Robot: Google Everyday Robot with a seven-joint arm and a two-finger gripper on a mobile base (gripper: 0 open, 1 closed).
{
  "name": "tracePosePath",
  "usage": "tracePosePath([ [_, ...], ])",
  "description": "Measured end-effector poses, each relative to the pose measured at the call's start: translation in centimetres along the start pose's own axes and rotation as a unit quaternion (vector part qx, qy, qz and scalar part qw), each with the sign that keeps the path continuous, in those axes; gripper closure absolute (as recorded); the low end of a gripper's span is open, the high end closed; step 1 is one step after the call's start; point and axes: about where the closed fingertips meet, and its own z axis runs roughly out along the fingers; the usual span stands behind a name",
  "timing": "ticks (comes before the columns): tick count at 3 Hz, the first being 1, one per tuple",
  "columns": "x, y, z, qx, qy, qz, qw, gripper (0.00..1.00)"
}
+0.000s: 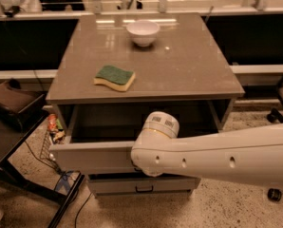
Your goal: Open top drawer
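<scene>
The top drawer (91,156) is the wide grey drawer under the cabinet top. It stands pulled out, and its dark interior (132,122) shows. My white arm (217,148) reaches in from the right, and its wrist (155,141) sits at the middle of the drawer front. The gripper is hidden behind the wrist, and so is the drawer's handle. A narrower grey drawer (141,184) with a small black handle (144,189) sits below, closed.
On the cabinet top (189,70) lie a green and yellow sponge (115,77) and a white bowl (143,32). A dark table (13,137) stands at the left, with cables and small items (53,127) on the floor beside the cabinet.
</scene>
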Motion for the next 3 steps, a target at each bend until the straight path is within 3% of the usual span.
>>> tracePosePath([
  [3,0.9,1.6,-1.3,0.010,0.012,0.015,0.9998,1.00],
])
